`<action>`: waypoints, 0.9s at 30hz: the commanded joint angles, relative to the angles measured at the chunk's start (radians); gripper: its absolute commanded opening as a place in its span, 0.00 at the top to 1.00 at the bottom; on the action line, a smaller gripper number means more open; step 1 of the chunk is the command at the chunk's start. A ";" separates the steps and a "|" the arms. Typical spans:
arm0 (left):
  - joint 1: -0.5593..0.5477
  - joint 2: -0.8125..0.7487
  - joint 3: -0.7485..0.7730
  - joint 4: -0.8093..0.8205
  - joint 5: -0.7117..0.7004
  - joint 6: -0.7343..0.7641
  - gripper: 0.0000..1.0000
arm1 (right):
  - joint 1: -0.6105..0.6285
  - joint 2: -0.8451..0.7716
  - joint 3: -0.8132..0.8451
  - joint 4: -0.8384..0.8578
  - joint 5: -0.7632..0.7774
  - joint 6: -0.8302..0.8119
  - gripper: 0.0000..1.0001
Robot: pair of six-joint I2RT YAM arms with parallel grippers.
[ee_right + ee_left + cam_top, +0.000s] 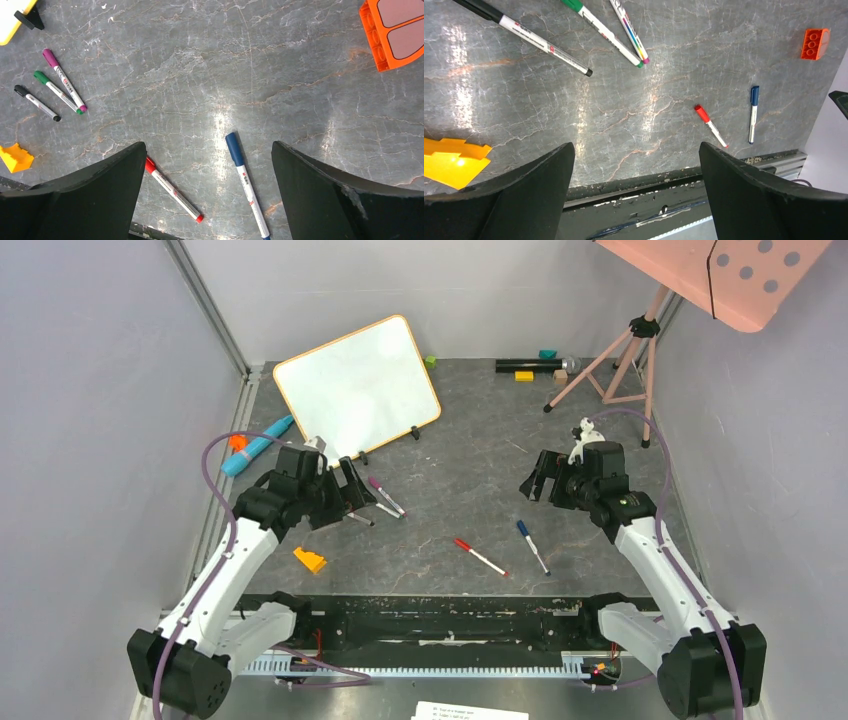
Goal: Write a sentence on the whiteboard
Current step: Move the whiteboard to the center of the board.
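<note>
The whiteboard (357, 385) leans tilted at the back left on two black feet; its orange-framed face is blank, with no sentence showing. One corner and a foot show in the right wrist view (15, 12). My left gripper (345, 495) (636, 150) is open and empty, just in front of the board, over the purple (385, 495) (630, 32), green (601, 30) and black (524, 37) markers. My right gripper (540, 480) (208, 147) is open and empty above a blue marker (532, 545) (246, 182) and a red marker (480, 557) (172, 189).
A yellow piece (309, 560) lies near the left arm. A teal pen-like object (257, 445) lies at the left wall. An orange brick (390, 30) sits near the right gripper. A pink tripod (610, 360) and small blocks (524, 376) stand at the back right.
</note>
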 commanded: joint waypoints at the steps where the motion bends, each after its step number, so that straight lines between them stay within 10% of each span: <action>1: 0.003 0.013 0.055 0.021 -0.068 0.001 0.00 | 0.005 0.000 -0.006 0.063 -0.020 -0.005 0.02; 27: 0.014 0.272 0.071 0.118 -0.321 -0.289 0.18 | 0.268 0.098 0.091 0.096 0.012 -0.133 0.14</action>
